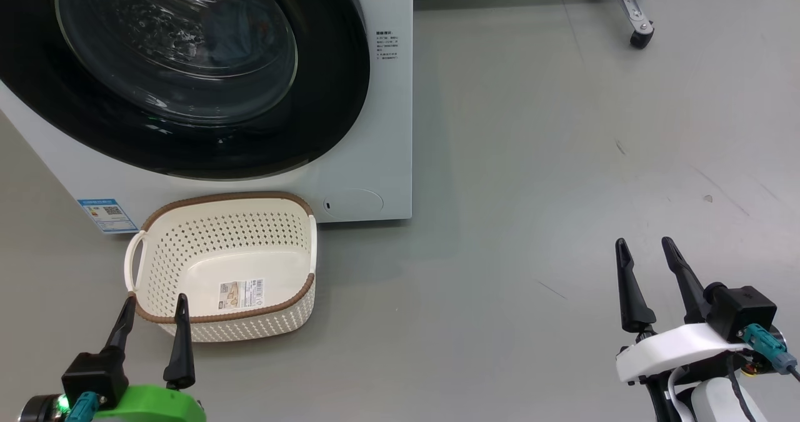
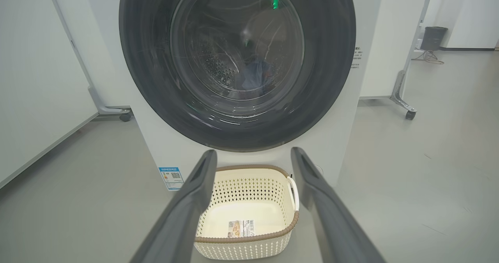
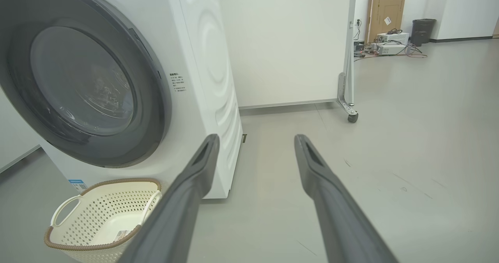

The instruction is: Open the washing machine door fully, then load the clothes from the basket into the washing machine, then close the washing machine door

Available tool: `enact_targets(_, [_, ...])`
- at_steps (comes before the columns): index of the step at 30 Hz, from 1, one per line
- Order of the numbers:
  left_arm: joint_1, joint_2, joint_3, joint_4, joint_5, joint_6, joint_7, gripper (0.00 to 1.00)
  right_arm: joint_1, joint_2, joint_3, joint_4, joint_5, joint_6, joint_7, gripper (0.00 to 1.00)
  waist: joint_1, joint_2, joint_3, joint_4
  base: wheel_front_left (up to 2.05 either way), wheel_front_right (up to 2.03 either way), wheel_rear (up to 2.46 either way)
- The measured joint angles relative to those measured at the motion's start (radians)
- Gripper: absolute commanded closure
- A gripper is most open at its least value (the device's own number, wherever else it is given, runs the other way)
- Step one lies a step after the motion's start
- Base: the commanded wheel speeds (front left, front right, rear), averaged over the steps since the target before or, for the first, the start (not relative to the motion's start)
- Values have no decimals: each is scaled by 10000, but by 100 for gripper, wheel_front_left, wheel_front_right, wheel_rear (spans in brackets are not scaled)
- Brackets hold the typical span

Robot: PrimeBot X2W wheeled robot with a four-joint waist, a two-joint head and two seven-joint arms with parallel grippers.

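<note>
A big white front-loading washing machine [image 1: 389,134] stands at the upper left on a smooth grey floor [image 1: 537,184]. Its large round glossy black door [image 1: 328,97] with a clear glass porthole lies shut against the front, and a bluish shape shows dimly behind the glass. A small blue label [image 1: 107,214] sits at the machine's lower left corner and an oval white flap [image 1: 353,203] at its lower right.

Just in front of the machine stands a small cream-white perforated plastic basket [image 1: 250,228] with a brown woven-look rim, a sticker [image 1: 240,294] on its base.

The left hand [image 1: 156,298], on a green mount, has its dark fingers spread, the tips overlapping the basket's near rim. The right hand [image 1: 644,242], on a white mount, is spread too, over bare floor well apart from the basket. A black caster wheel [image 1: 640,37] on a metal leg shows at the upper right.
</note>
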Motion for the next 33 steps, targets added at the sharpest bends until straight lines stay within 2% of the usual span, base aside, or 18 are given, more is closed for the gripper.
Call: enact_targets(33, [39,-198,228,-77,86,8,0,0,596,128,-426,-203,-169,79,0,0,0,0,-64,174,0,0,0])
